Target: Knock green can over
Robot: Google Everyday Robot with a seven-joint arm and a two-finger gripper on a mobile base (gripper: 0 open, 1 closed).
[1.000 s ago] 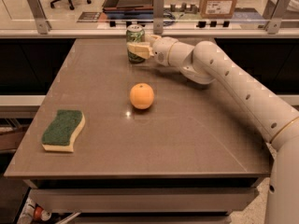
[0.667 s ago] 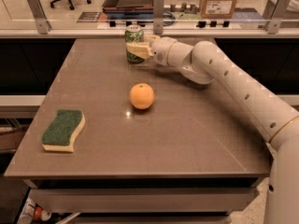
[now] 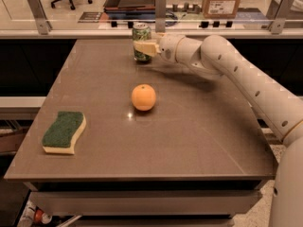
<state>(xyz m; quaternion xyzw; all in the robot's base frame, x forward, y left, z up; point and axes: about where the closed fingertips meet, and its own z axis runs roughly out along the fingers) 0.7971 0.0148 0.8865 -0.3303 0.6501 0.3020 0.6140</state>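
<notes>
Brown desk (image 3: 203, 131) in an office space, with a rail (image 3: 71, 31) running along its far side.

Claw (image 3: 143, 47): at the far edge of the desk, against the can (image 3: 141, 33) at about mid-height. A pale part of it crosses the can's front. It is closed around the can and has hold of it.

Can: upright, held just off the desk, close to the far edge. No tilt visible.

Arm (image 3: 236, 65): reaches in low from the right of the view, roughly level with the can's middle.

Orange (image 3: 143, 97): mid-desk, nearer the camera, well apart from the can. Sponge (image 3: 64, 131): near-left corner, far from both.

Step in hand, as I judge it: can gripped and being lifted, tipping not yet done.

Next move carries the gripped can upright to the right. Tipping it away from the rail should leave it lying on the desk. The orange looks clear of the likely fall.
</notes>
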